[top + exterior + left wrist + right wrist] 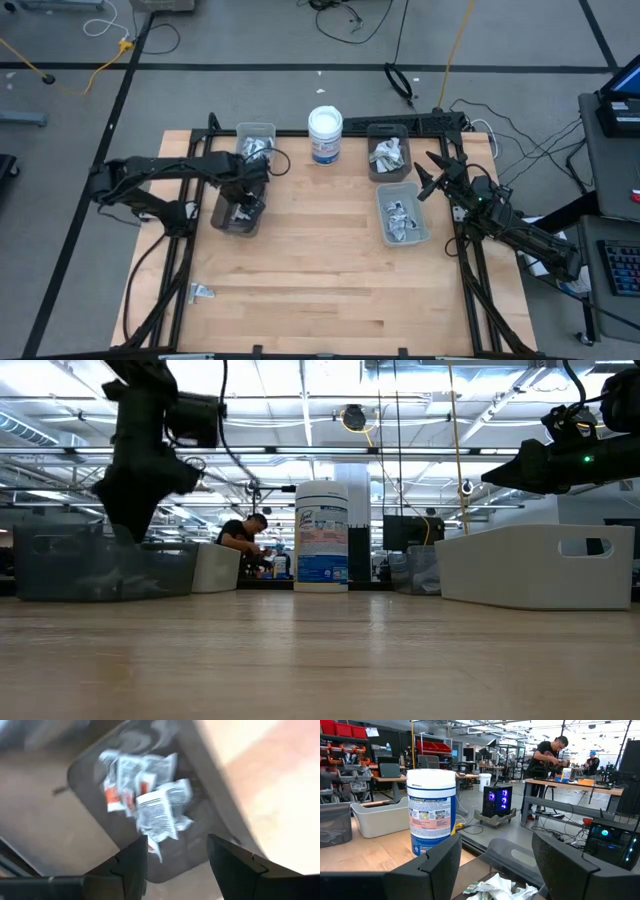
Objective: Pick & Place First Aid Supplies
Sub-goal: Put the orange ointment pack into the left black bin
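Observation:
My left gripper (175,845) is open and points down into a dark grey bin (238,222) near the table's left side. Below its fingers lies a heap of first aid packets (145,790): white ones with dark print and small strips with red marks. It touches none of them. A second bin (256,140) behind it also holds packets. My right gripper (492,850) is open and hovers at the table's right edge (432,176), pointing level toward a grey bin of crumpled packets (495,887). One loose packet (203,292) lies flat on the wood near the left front corner.
A white round tub with a blue label (325,135) stands at the far edge between the bins. On the right, a grey bin (388,155) and a pale bin (403,215) hold packets. Bare wood (320,270) spans the middle and front. People work at benches in the room beyond.

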